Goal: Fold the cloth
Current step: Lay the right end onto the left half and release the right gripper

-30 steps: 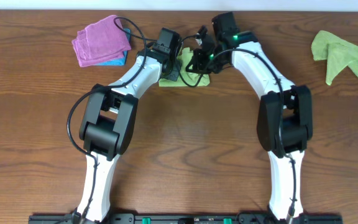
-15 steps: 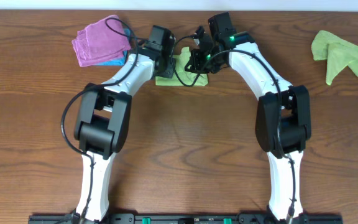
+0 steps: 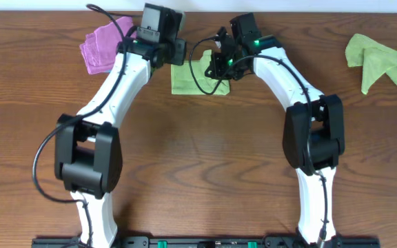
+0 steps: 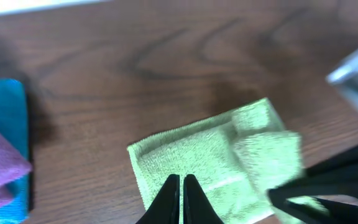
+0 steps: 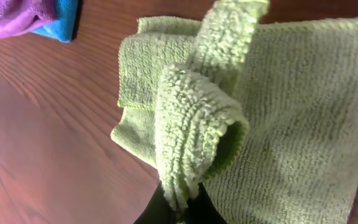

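A light green cloth (image 3: 190, 77) lies folded at the back middle of the wooden table; it also shows in the left wrist view (image 4: 216, 155) and the right wrist view (image 5: 291, 112). My right gripper (image 3: 220, 69) is shut on a bunched edge of this cloth (image 5: 191, 143) and holds it lifted over the rest. My left gripper (image 3: 158, 52) is shut and empty; its closed fingertips (image 4: 182, 186) hover over the cloth's left part, just left of it in the overhead view.
A purple cloth (image 3: 105, 43) lies folded on a blue cloth (image 4: 5, 124) at the back left. A second green cloth (image 3: 379, 60) lies crumpled at the back right. The table's far edge (image 4: 42, 6) is close behind.
My left arm has swung left and back, off the green cloth toward the purple stack. The right gripper has stayed on the cloth's edge. More of the green cloth shows.
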Motion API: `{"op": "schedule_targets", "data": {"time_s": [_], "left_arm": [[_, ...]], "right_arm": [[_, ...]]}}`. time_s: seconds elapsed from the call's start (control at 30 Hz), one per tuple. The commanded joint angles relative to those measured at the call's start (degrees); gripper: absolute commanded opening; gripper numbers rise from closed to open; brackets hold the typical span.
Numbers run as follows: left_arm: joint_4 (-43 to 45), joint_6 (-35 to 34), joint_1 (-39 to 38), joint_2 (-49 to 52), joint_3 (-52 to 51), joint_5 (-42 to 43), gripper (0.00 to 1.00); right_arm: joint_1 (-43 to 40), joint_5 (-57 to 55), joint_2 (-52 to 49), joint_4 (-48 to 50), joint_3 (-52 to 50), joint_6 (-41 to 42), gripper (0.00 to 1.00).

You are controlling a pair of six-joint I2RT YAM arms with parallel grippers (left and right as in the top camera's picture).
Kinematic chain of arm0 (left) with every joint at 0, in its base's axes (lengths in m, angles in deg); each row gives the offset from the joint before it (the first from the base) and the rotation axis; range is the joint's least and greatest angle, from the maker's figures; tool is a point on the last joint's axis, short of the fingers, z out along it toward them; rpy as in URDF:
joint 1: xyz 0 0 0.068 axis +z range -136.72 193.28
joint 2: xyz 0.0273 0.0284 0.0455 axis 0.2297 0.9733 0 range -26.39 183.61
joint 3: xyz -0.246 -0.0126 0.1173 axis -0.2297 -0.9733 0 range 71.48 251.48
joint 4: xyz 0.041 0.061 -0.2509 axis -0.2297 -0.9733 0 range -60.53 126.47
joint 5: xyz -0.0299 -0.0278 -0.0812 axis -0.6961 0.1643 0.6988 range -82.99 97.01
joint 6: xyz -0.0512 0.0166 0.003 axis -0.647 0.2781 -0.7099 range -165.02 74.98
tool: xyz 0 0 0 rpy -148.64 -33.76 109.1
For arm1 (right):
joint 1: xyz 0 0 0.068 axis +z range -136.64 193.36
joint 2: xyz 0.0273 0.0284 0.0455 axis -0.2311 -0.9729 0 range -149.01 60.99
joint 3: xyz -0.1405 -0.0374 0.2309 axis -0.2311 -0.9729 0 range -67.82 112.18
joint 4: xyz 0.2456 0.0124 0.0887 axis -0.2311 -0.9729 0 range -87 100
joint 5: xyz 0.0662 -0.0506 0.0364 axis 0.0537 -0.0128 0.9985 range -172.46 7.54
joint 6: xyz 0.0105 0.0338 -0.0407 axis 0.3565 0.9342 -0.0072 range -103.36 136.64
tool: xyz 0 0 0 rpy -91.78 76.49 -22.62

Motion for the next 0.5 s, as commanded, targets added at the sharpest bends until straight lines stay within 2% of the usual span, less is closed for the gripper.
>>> {"op": "schedule_targets", "data": {"time_s": [0.0, 0.33, 0.47], "left_arm": [[-0.5, 0.2, 1.9, -3.7, -0.2, 0.3, 0.05], [-7.9, -1.3, 13.2, -9.5, -0.2, 5.3, 0.06], [-8.6, -1.3, 14.6, -9.5, -0.2, 5.8, 0.06]], "right_arm": [[1.3, -1.4, 1.0, 1.1, 1.3, 1.0, 0.02], [4.1, -3.5, 0.7, 7.0, 1.3, 1.8, 0.02], [5.5, -4.9, -0.1, 7.0, 1.3, 1.8, 0.02]]}}
